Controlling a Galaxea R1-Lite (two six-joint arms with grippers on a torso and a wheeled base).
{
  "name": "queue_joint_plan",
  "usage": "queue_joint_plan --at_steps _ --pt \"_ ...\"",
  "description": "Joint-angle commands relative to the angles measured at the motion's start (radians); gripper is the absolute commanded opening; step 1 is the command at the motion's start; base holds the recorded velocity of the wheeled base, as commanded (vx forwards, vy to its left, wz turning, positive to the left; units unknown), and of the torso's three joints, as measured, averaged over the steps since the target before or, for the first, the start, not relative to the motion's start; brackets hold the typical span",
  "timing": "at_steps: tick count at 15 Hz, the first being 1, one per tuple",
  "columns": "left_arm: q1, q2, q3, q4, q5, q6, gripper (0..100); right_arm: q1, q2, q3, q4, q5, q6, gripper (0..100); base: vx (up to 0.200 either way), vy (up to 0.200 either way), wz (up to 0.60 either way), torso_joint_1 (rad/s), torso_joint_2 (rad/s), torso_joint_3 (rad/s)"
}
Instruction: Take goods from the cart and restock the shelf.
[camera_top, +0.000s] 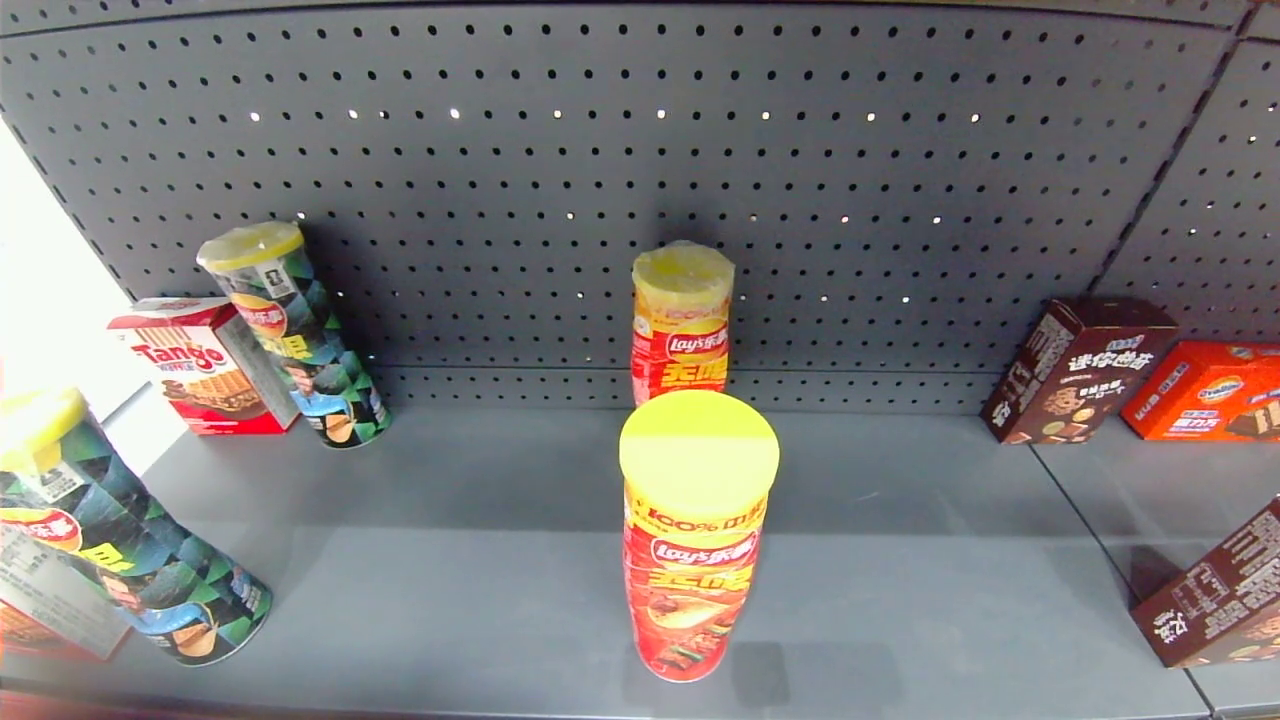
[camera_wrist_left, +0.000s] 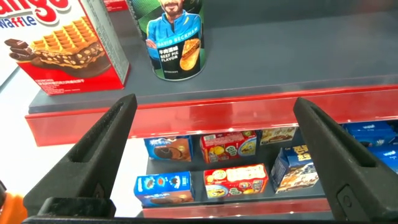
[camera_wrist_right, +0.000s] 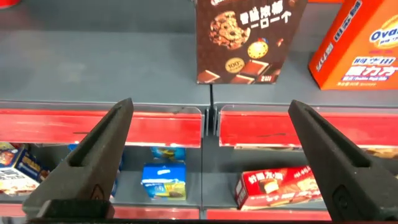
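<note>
Plainly, the stock already on the shelf sets the pattern to follow. A tall red cardboard crisp tube with a yellow plastic lid (camera_top: 697, 540) stands upright near the front edge of the grey metal shelf (camera_top: 450, 560). A second red tube (camera_top: 682, 325) stands straight behind it, against the perforated grey back panel (camera_top: 640, 150). To the robot's left are two green-patterned tubes with yellow lids, one at the back (camera_top: 295, 340) beside a red-and-white wafer box (camera_top: 195, 365), the other at the front (camera_top: 120, 545). To the right, well apart from the red tubes, are a dark brown biscuit box (camera_top: 1080, 370), an orange box (camera_top: 1205, 390) and another brown box (camera_top: 1215, 600) nearer the front.

The left gripper (camera_wrist_left: 214, 106) hangs just in front of the shelf's red front strip (camera_wrist_left: 261, 112), its jaws spread wide with nothing between them. The right gripper (camera_wrist_right: 211, 106) is likewise wide open and empty, in front of the strip below the dark brown biscuit box.

So the step in hand, I judge, is to fetch the next item from the cart. To do it well, grasp a tube low on its body rather than at the lid and keep it upright. Lift it clear over the red strip and set it in the bare stretch on either side of the red tubes, in a file running front to back. Tall tubes tip easily, so the arm should come in wide of the front one and let go only once the base sits flat.
</note>
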Motion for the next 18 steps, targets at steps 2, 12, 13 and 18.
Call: queue_joint_plan --at_steps 2,12,13,18 --pt "0.0 0.0 0.0 0.0 -0.003 0.001 100 0.003 -0.013 0.0 0.002 0.004 -0.001 100 0.0 0.0 0.0 0.0 0.0 0.0" --pt "0.001 0.0 0.0 -0.002 0.002 -0.055 100 0.003 -0.015 0.0 0.0 0.003 -0.001 100 -0.04 0.0 0.0 0.001 0.0 0.0" --pt "0.001 0.0 0.0 -0.002 0.002 -0.055 100 0.003 -0.013 0.0 0.002 0.003 -0.001 100 0.0 0.0 0.0 0.0 0.0 0.0" --pt "0.001 0.0 0.0 -0.002 0.002 -0.056 100 0.003 -0.013 0.0 0.0 0.003 -0.001 100 0.0 0.0 -0.24 0.001 0.0 -0.001"
